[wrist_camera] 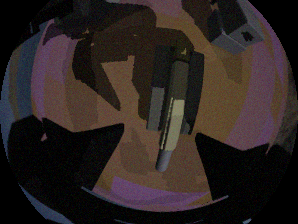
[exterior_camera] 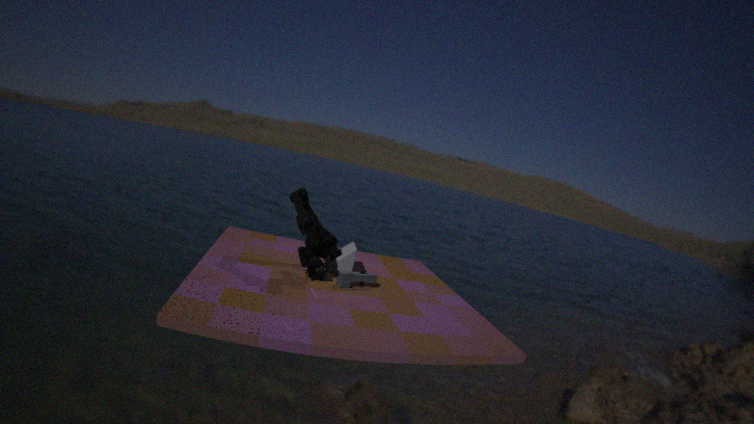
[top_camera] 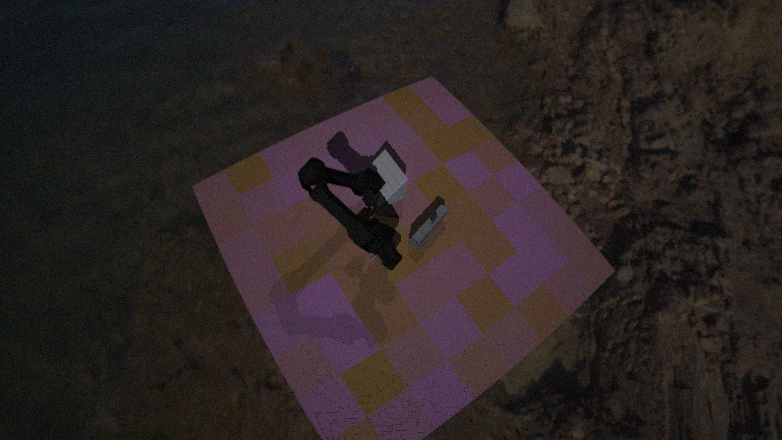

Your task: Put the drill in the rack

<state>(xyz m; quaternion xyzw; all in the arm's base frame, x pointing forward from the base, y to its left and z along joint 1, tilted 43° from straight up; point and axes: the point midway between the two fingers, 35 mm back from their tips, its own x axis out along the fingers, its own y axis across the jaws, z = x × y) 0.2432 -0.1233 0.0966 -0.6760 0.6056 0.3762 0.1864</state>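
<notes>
My gripper (wrist_camera: pixel 161 132) is open and empty, its black fingers wide apart in the wrist view. Between and beyond them stands a holder with dark grey side walls (wrist_camera: pixel 156 102). A long beige-grey bar (wrist_camera: pixel 174 117) lies along the slot between the walls. Its round grey end (wrist_camera: pixel 162 161), which looks like the drill's, sticks out towards me. A small yellowish part (wrist_camera: pixel 183 52) shows in shadow at the far end; I cannot tell whether it is the key. The likely rack is a notched grey block (top_camera: pixel 429 227) (exterior_camera: pixel 357 278) (wrist_camera: pixel 234 34), to the right of the holder in the wrist view.
A pale slanted block (top_camera: pixel 391 176) (exterior_camera: pixel 346 258) stands close beside the arm (top_camera: pixel 336 210) (exterior_camera: pixel 314 229). The patchwork table top (top_camera: pixel 524 240) (exterior_camera: pixel 363 337) carries everything. The light is dim, and the arm hides most of the holder in the top and exterior views.
</notes>
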